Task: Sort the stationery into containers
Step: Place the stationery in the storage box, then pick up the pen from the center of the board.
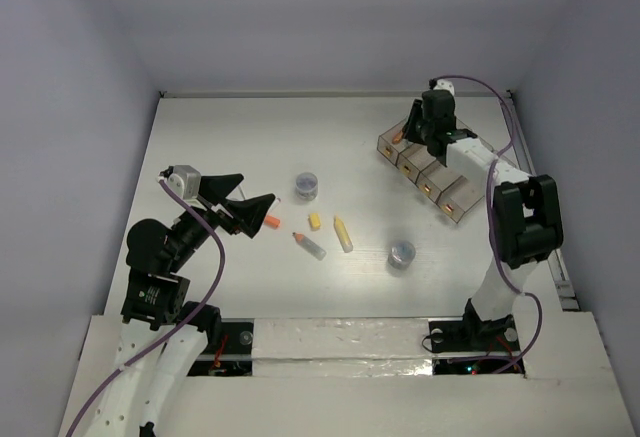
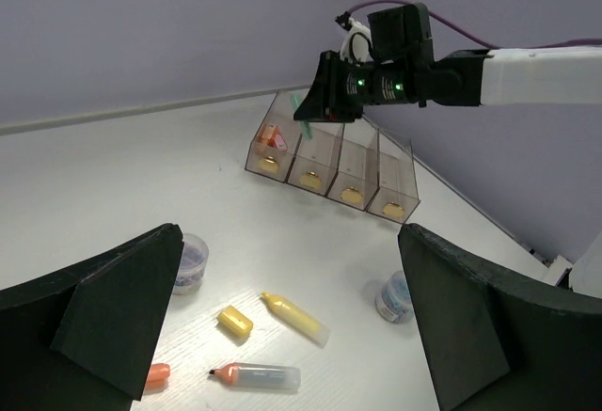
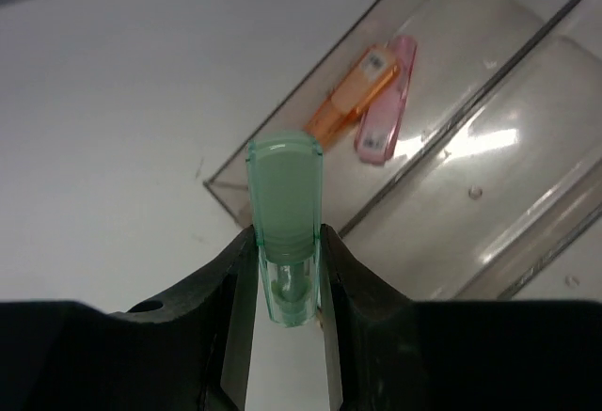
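Count: four bins (image 2: 331, 152) joined in a staggered row; a far tin (image 1: 307, 186) and a near tin (image 1: 401, 254). Between the tins, loose on the table (image 1: 200, 137), I see one yellow marker (image 1: 343, 233), one yellow bit (image 1: 314, 221), one orange-tipped marker (image 1: 309, 245) and one orange bit (image 1: 270, 221). The end bin (image 3: 451, 25) holds one orange piece (image 3: 353, 96) and one pink piece (image 3: 388, 101), side by side. The right gripper (image 3: 287, 237) is clamped on the single green marker (image 3: 284, 176), above that bin's corner. The left gripper (image 1: 258, 187) has its jaws wide apart, near the orange bit.
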{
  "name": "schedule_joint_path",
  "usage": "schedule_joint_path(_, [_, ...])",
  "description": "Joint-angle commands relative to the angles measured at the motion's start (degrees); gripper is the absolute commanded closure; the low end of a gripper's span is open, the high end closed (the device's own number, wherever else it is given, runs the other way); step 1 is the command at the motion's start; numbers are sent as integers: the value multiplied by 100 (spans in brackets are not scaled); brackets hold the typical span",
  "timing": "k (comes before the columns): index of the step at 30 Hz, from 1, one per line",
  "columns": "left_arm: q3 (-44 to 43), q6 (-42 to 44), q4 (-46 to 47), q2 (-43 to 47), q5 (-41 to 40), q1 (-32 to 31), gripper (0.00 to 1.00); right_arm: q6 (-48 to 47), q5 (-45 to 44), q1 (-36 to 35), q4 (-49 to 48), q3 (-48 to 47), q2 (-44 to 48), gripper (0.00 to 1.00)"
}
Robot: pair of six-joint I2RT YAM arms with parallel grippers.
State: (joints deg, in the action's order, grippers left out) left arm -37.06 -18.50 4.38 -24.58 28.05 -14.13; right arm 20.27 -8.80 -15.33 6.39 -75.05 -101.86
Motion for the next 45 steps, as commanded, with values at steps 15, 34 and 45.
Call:
schedule_joint_path(15, [-82, 40, 195, 14, 60, -20, 1, 1497, 1135, 909, -929, -678, -1011, 74])
schedule_joint_path(34, [-82, 31, 186, 58, 42, -20, 1, 1339, 1459, 962, -1148, -327, -555, 53])
schedule_joint_path(45, [-82, 40, 186, 67, -1, -20, 1, 496, 2620, -179, -1167, 517, 659, 58])
